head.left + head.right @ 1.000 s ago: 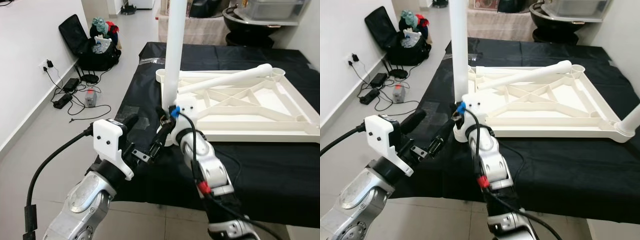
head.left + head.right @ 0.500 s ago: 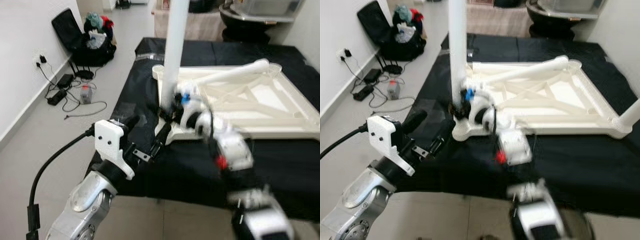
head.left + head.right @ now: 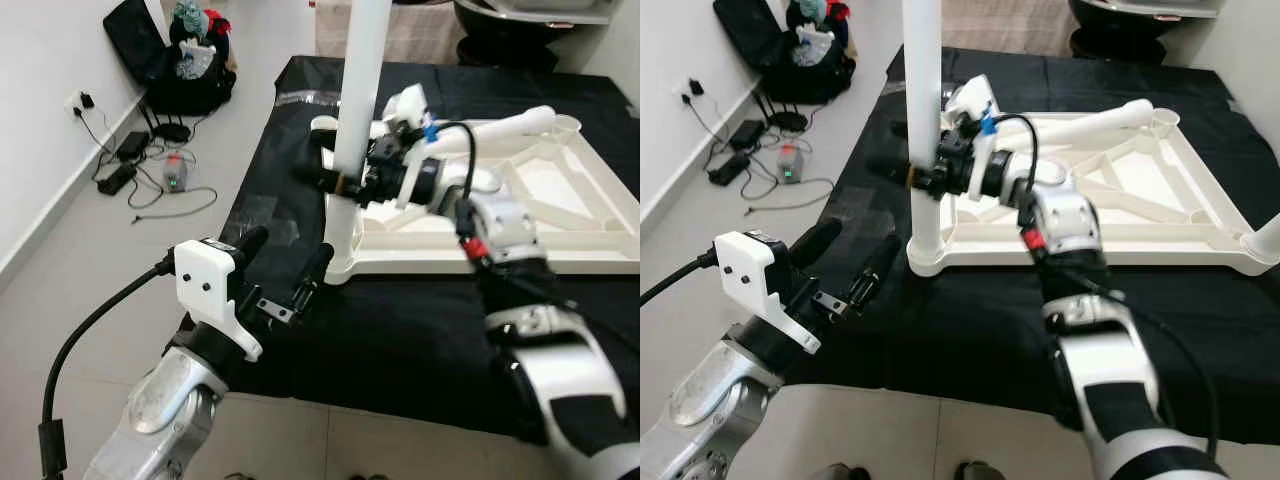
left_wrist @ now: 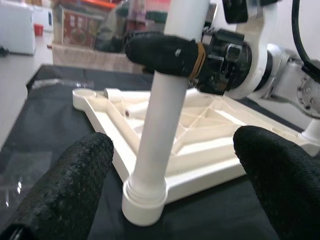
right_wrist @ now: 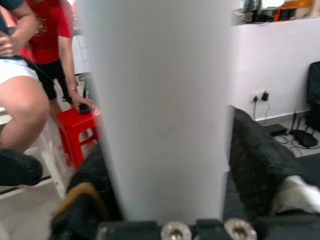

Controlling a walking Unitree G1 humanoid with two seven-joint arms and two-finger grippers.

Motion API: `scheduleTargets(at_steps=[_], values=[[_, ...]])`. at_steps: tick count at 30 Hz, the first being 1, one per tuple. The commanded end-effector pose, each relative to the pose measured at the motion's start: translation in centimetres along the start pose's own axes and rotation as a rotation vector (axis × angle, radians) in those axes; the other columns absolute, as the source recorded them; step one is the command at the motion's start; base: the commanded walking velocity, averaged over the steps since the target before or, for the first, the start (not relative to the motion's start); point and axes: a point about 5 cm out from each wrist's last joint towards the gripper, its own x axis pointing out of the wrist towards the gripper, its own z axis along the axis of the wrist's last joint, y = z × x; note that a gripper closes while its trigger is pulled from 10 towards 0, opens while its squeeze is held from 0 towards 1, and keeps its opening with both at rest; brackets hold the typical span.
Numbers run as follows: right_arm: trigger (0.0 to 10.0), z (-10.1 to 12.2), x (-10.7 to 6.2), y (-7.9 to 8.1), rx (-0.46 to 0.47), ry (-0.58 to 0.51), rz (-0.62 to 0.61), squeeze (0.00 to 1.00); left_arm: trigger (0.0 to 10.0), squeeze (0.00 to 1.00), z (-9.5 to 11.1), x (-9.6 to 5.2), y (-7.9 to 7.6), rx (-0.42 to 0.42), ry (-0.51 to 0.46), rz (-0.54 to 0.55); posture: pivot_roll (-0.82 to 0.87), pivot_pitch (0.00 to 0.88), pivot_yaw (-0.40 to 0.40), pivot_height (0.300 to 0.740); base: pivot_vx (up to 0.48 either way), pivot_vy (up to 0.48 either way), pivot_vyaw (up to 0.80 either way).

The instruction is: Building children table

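Black-draped bench [image 3: 400,330] in front of me, white tabletop [image 3: 560,215] lying upside down on it, one leg [image 3: 352,130] standing upright in its near-left corner socket, my right gripper [image 3: 335,178] clamped around that leg partway up, my left gripper [image 3: 290,265] spread wide and empty just beside the socket.

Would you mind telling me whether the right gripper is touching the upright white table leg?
Touching. The right wrist view shows the right gripper with its black fingers pressed on both sides of the upright leg.
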Motion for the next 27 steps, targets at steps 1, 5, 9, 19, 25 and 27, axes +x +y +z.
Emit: scheduleTargets(at_steps=[1, 5, 9, 19, 25, 27], values=[[0.0, 0.3, -0.2, -0.1, 0.0, -0.024, 0.026, 0.0, 10.0, 0.0, 0.0, -0.2, -0.3, 0.001, 0.008, 0.001, 0.08, 0.22, -0.052, 0.74, 0.0, 0.0, 0.0], [0.0, -0.3, -0.9, 0.3, 0.025, -0.015, 0.077, 0.0, 10.0, 0.0, 0.1, -0.1, -0.6, -0.005, 0.006, -0.004, 0.07, 0.226, -0.057, 0.74, 0.0, 0.0, 0.0], [0.0, -1.4, -1.7, 0.9, 0.015, 0.026, 0.081, 0.0, 10.0, 0.0, 0.3, 0.1, -0.6, -0.007, -0.001, -0.008, 0.06, 0.213, -0.06, 0.74, 0.0, 0.0, 0.0], [0.0, -3.9, -1.0, 2.9, -0.048, 0.204, -0.352, 0.0, 10.0, 0.0, 0.3, 0.2, -0.1, 0.005, -0.013, -0.002, 0.06, 0.161, -0.098, 0.74, 0.0, 0.0, 0.0], [0.0, -9.6, -1.6, 7.2, 0.048, 0.335, -1.008, 0.0, 10.0, 0.0, 0.6, 0.8, 0.4, 0.022, -0.039, 0.001, 0.06, 0.123, -0.078, 0.74, 0.0, 0.0, 0.0], [0.0, -10.3, -0.9, 7.9, 0.07, 0.336, -1.013, 0.0, 10.0, 0.0, 0.6, 1.0, 0.5, 0.026, -0.042, -0.002, 0.05, 0.111, -0.082, 0.74, 0.0, 0.0, 0.0]])
